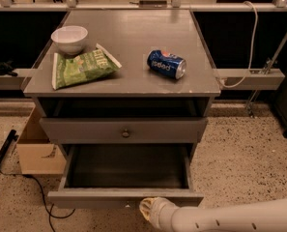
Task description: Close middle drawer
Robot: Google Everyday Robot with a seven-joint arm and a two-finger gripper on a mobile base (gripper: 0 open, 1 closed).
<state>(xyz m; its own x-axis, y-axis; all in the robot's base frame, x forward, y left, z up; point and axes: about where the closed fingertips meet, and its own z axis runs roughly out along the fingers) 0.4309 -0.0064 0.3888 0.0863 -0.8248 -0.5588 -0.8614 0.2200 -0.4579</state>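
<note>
The middle drawer (123, 197) is pulled far out of the grey cabinet, and its long shallow box is empty inside. Its knob is hidden behind my gripper. My gripper (149, 210) comes in from the lower right on a white arm and sits against the centre of this drawer's front, at the bottom edge of the camera view. Above it, the uppermost drawer (125, 129) with its dark round knob is closed. The lowest drawer is out of view.
On the cabinet top (133, 33) are a white bowl (69, 38), a green chip bag (82, 67) and a blue Pepsi can (166, 64) lying on its side. A cardboard box (36, 151) and floor cables (36, 190) are on the left.
</note>
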